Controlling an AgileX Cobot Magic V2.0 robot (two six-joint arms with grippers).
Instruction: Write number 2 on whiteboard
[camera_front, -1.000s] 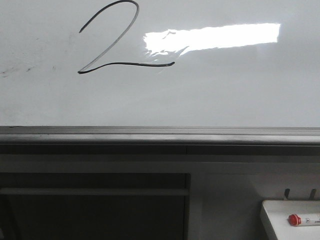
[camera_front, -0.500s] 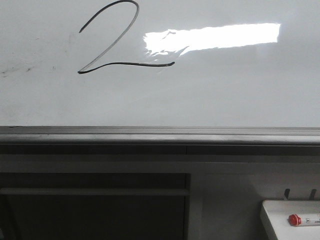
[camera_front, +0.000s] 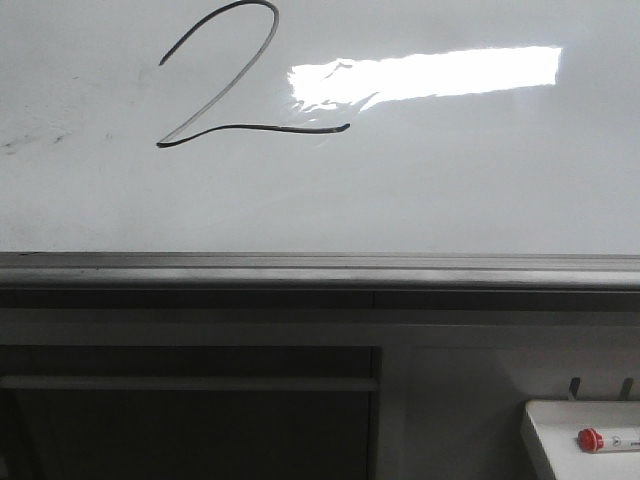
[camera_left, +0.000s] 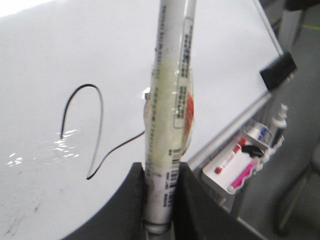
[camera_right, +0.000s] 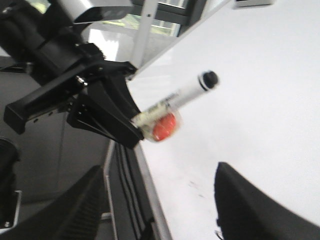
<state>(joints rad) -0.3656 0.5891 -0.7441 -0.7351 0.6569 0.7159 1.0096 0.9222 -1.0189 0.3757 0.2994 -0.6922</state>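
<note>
A black, hand-drawn 2 (camera_front: 235, 80) sits high on the left of the whiteboard (camera_front: 450, 190), just left of a bright glare patch. It looks finished: curved top, diagonal, wavy base.

The left end effector (camera_left: 159, 200) is clamped on the lower barrel of a white marker (camera_left: 170, 100), which stands away from the board. The marker is light, stiff and smooth, so it could slip or twist under writing pressure; a hold low on the barrel, as here, seems soundest.

The right end effector (camera_right: 155, 200) holds nothing, its two dark fingers spread wide apart. The board is glossy and rigid. A small tray (camera_front: 580, 440) with a red-capped marker sits lower right.
</note>
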